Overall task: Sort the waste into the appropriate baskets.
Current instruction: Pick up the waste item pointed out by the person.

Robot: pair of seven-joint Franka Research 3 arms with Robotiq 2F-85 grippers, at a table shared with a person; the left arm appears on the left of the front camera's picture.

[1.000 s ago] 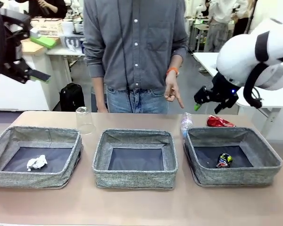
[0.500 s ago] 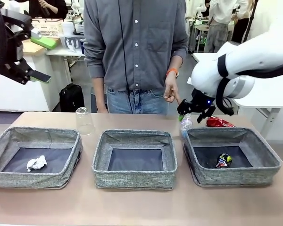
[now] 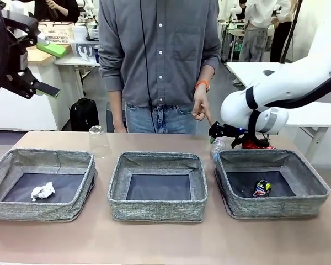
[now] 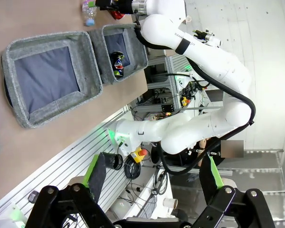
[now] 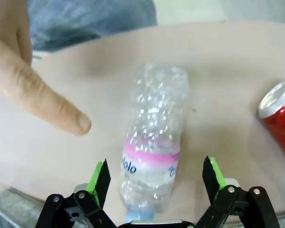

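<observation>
The right pincer (image 5: 156, 172), wide open low in the frame, sits on both sides of the clear pink-labelled plastic bottle (image 5: 154, 118) so it can grab it.

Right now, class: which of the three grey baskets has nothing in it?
The middle basket: its dark bottom is bare. The left basket holds a crumpled tissue, and the right basket holds a dark can.
</observation>
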